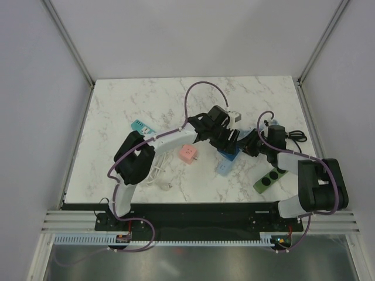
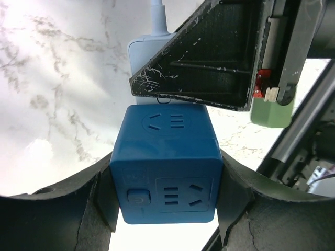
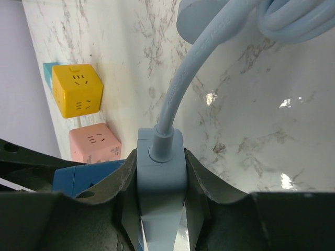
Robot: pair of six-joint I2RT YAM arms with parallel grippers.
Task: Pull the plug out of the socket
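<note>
In the left wrist view, the left tool (image 2: 167,205) clamps the plug (image 2: 165,164), a glossy blue cube with rounded edges, one finger on each side face. Its near face carries an outlet and a round button, and its top face has another outlet. At 12 o'clock the pale blue socket (image 2: 148,52) sits against the cube's far face, above the marbled desk (image 2: 52,78).

In the right wrist view, the right tool (image 3: 161,183) grips the socket by its flat sides. The socket's cord (image 3: 183,89) rises toward 1 o'clock. A yellow cube (image 3: 77,90) and a pink cube (image 3: 94,142) lie at 10 o'clock.

In the top view, both tools meet just right of the desk's centre. A green power strip (image 1: 266,180) lies at 4 o'clock from them and a white cable (image 1: 158,175) at 8 o'clock.
</note>
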